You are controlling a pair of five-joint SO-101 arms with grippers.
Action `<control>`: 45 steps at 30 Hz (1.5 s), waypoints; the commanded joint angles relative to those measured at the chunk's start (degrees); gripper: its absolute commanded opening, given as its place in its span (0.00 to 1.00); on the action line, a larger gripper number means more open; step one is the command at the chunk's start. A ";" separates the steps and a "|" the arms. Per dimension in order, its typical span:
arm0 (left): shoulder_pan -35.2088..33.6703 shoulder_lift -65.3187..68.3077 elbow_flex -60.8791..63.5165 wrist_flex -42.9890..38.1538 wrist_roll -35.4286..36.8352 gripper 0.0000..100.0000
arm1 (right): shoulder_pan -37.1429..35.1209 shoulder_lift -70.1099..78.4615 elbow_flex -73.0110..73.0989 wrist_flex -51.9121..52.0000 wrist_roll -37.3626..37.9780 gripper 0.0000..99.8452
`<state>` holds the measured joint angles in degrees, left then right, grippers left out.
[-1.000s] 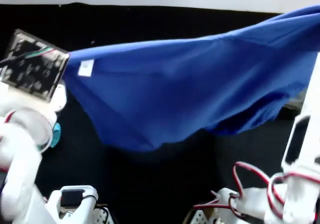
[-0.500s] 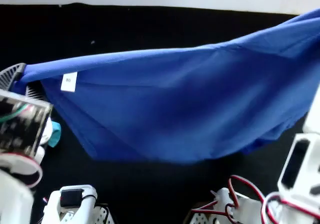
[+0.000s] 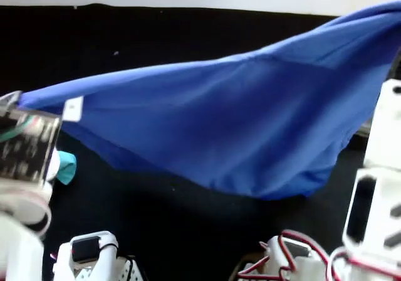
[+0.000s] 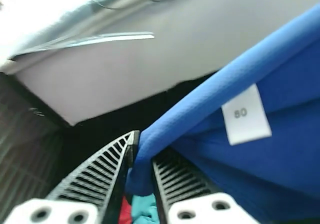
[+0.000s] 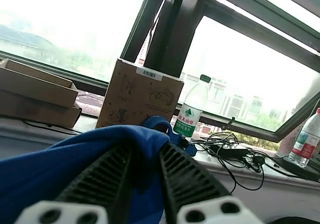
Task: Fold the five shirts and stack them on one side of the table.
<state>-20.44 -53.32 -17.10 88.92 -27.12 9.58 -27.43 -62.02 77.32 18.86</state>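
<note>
Royal-blue fabric shirt [image 3: 238, 124]: lifted off the black table surface [image 3: 156, 36] and stretched as one sheet from the left edge of the high view up to the upper right corner. Its lower edge sags toward centre right of the frame.

Left gripper [image 4: 145, 149]: black ribbed fingers [image 4: 105, 169] pinch a bunched corner of the shirt. A small white sewn-in label [image 4: 246, 115] hangs just beside that grip; in the high view the label [image 3: 72, 109] sits at the left end of the sheet.

Right gripper [image 5: 146, 151]: ribbed fingers [image 5: 185, 176] pressed onto a rolled fold of the shirt [image 5: 75, 159], holding the upper right end.

Small teal item [image 3: 64, 167]: on the table at left centre of the high view, under the shirt's left end.

Behind the right gripper: brown cardboard box [image 5: 137, 96] and clear plastic water bottle [image 5: 192, 109] on a window ledge.
</note>
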 commanded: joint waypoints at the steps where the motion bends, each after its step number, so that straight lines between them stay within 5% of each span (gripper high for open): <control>1: -1.10 -0.66 -4.44 0.09 0.26 0.01 | -0.75 -0.48 -1.63 -1.19 0.26 0.01; 10: -1.36 -3.65 -9.19 0.53 0.26 0.01 | -0.48 -3.30 -1.27 -6.20 0.26 0.01; 21: -1.36 -3.82 0.40 0.44 0.18 0.01 | -0.57 -3.91 4.88 -7.78 0.26 0.01; 39: -1.36 -3.56 -11.65 3.43 0.18 0.01 | -0.57 -9.71 5.67 -7.87 0.18 0.01; 45: -1.36 -3.30 -0.13 1.05 0.00 0.01 | -0.66 -5.32 14.02 -8.22 0.18 0.01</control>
<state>-21.49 -57.36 -23.34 92.09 -27.21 9.49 -36.22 -52.09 70.73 18.86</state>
